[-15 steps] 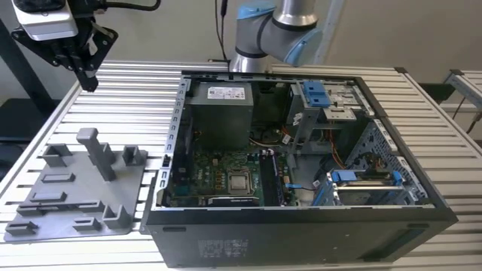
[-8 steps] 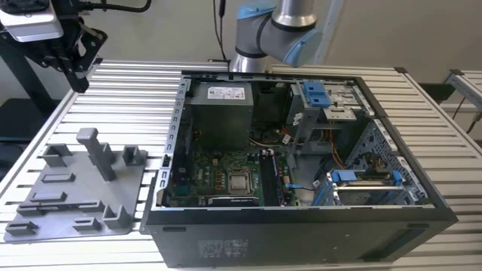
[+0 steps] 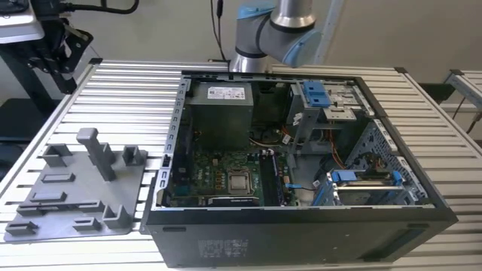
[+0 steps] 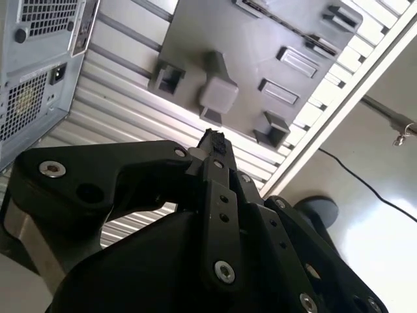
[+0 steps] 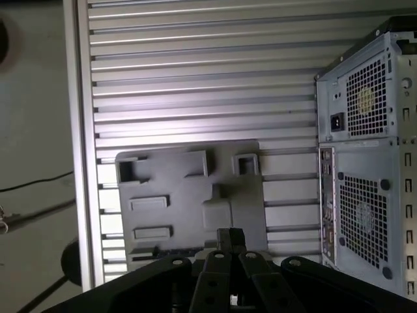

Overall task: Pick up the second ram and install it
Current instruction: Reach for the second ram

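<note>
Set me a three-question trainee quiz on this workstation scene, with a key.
1. True or false: the computer case is open, with its motherboard showing.
2. The gray tray lies: A) on the slatted table, beside the case; B) inside the case; C) on the floor.
3. Fill in: the plastic clips on the drive bays are ____.
Key: 1 true; 2 A; 3 blue.
</note>
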You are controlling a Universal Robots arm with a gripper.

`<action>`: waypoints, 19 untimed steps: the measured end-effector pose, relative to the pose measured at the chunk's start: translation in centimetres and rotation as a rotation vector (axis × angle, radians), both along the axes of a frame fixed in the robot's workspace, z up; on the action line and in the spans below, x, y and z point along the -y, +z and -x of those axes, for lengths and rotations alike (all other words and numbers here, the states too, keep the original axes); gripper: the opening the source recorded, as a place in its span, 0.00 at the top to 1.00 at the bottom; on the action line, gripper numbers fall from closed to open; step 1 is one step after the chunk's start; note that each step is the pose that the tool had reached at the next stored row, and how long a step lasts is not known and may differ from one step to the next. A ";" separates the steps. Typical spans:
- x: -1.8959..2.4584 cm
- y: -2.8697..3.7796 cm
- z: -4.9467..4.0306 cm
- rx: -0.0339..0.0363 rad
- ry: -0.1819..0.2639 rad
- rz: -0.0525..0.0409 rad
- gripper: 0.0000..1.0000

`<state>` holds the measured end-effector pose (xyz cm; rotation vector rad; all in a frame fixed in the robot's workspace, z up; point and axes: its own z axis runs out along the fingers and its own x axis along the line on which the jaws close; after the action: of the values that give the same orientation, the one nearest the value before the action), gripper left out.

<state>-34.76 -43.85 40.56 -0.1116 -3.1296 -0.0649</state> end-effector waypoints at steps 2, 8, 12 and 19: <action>0.02 -0.03 0.51 -0.0001 0.001 0.0002 0.89; 0.05 -0.13 2.19 -0.0001 0.004 0.0002 0.89; 0.06 -0.18 3.42 -0.0001 0.007 0.0003 0.89; 0.10 -0.28 5.02 -0.0001 0.009 0.0002 0.89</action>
<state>-39.78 -43.94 40.28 -0.0976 -3.1298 -0.0644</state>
